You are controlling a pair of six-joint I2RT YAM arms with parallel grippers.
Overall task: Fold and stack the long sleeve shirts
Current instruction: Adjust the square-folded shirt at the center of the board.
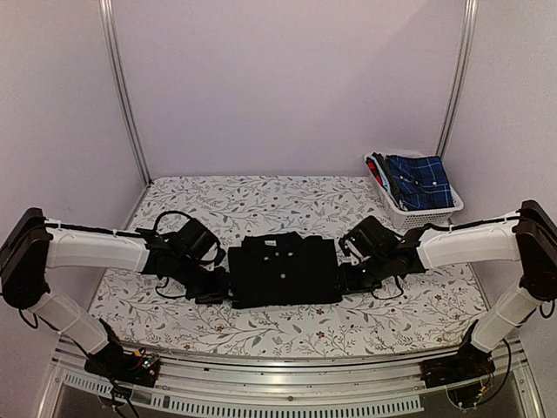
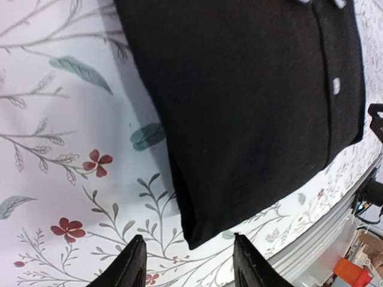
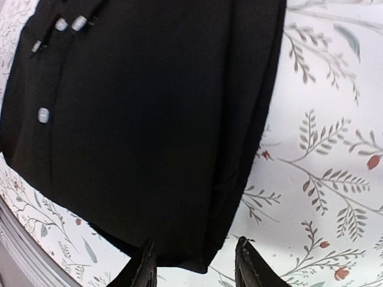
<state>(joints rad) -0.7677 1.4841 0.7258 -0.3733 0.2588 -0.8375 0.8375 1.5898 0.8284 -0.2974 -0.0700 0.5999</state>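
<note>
One of the long sleeve shirts, plain black with a collar and pale buttons (image 1: 283, 270), lies folded into a rectangle mid-table. My left gripper (image 1: 213, 292) sits low at its near left corner, and my right gripper (image 1: 348, 279) at its near right edge. In the left wrist view the black shirt (image 2: 251, 107) ends in a corner just ahead of the open left gripper (image 2: 188, 257). In the right wrist view the shirt's (image 3: 149, 119) folded corner reaches in between the fingers of the open right gripper (image 3: 196, 257). Neither gripper clamps the cloth.
A white slotted basket (image 1: 432, 214) stands at the back right with a blue plaid shirt (image 1: 422, 181) and other clothes in it. A floral tablecloth (image 1: 261, 196) covers the table. A metal rail (image 1: 278, 370) runs along the near edge.
</note>
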